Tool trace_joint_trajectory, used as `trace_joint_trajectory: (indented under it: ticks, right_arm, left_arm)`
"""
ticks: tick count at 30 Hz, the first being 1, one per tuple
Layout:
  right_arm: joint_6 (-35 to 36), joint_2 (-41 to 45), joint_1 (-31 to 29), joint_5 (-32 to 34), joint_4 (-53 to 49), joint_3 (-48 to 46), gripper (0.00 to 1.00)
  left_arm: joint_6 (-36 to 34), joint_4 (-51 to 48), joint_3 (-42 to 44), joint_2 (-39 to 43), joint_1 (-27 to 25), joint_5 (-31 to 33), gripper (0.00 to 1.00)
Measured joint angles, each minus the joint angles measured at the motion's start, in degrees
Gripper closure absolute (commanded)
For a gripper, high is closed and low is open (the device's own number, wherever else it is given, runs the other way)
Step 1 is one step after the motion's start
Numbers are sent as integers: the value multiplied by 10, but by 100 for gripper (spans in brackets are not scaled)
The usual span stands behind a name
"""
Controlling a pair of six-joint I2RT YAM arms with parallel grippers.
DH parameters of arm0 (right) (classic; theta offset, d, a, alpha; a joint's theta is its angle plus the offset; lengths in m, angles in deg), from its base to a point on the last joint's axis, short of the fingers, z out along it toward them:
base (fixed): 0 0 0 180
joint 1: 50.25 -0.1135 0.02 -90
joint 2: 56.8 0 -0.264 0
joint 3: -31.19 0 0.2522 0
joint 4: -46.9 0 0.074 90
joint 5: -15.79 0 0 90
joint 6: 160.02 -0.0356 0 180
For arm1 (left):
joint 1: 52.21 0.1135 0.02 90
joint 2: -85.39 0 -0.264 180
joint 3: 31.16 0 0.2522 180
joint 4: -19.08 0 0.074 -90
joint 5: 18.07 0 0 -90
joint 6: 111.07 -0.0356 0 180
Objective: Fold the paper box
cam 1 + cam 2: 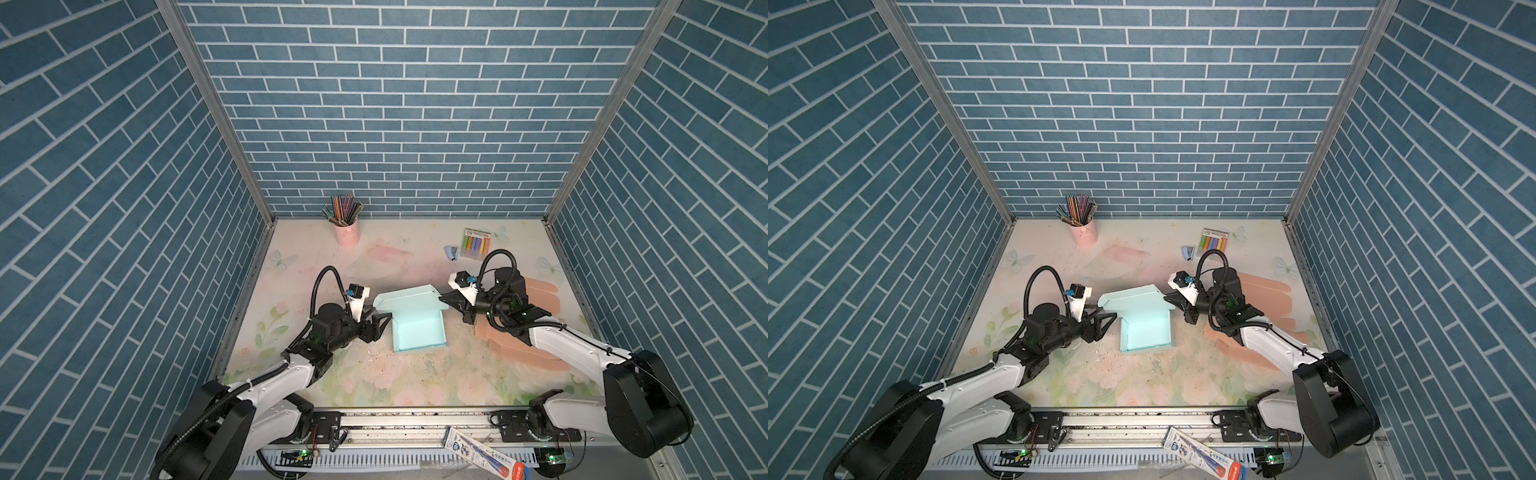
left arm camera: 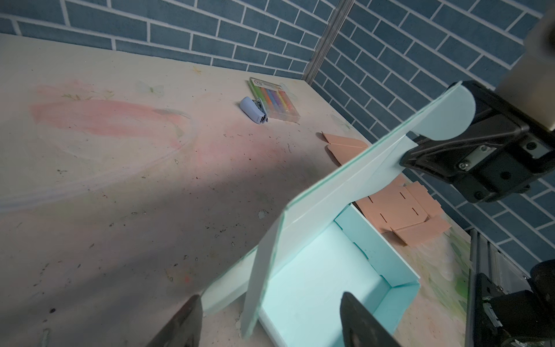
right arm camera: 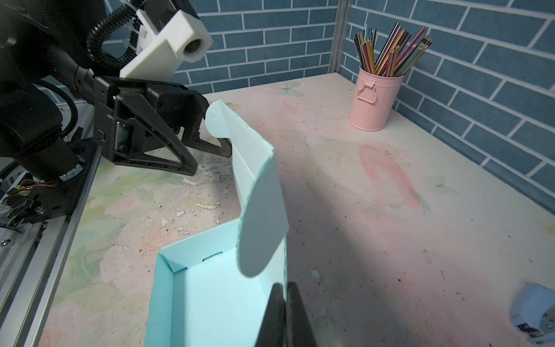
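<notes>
The paper box (image 1: 417,328) sits in the middle of the worktop (image 1: 374,382), between the two claws. Its tray is already formed, and its lid (image 1: 405,299) is raised at a slant over the tray's far end.

The left claw (image 1: 380,318) is spread wide and grips nothing. In the left wrist view its two fingers (image 2: 183,321) stand well apart, with the lid's folded-down side flap (image 2: 261,270) hanging between them and the tray's open inside just ahead. From the right wrist view, the rounded tab (image 3: 214,120) at that end of the lid lies between the same spread fingers.

The right claw (image 1: 444,297) is closed tight, its tips pinched on the opposite corner of the lid beside that corner's rounded tab (image 2: 444,115). The tray lies just below and ahead of it.

Under and behind the right claw's arm lie flat peach card blanks (image 1: 536,299). Further out past the right claw are a pack of coloured markers (image 1: 476,243) and a small stapler (image 1: 452,252). Well beyond the left claw, by the back wall, stands a pink cup of pencils (image 1: 347,235).
</notes>
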Motion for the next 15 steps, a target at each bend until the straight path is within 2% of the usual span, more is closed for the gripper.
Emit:
trace_joint_trajectory:
  ticks: [6, 9, 13, 15]
  right_arm:
    - [-3, -1, 1, 0, 0, 0, 100]
    - [-4, -1, 1, 0, 0, 0, 100]
    - [-4, -1, 1, 0, 0, 0, 100]
    - [-4, -1, 2, 0, 0, 0, 100]
  left_arm:
    - [-16, 7, -3, -15, 0, -19, 52]
    - [-24, 6, -8, -15, 1, -23, 57]
    - [-32, -1, -15, -13, 1, -21, 58]
    - [-36, -8, -16, -8, 2, -15, 53]
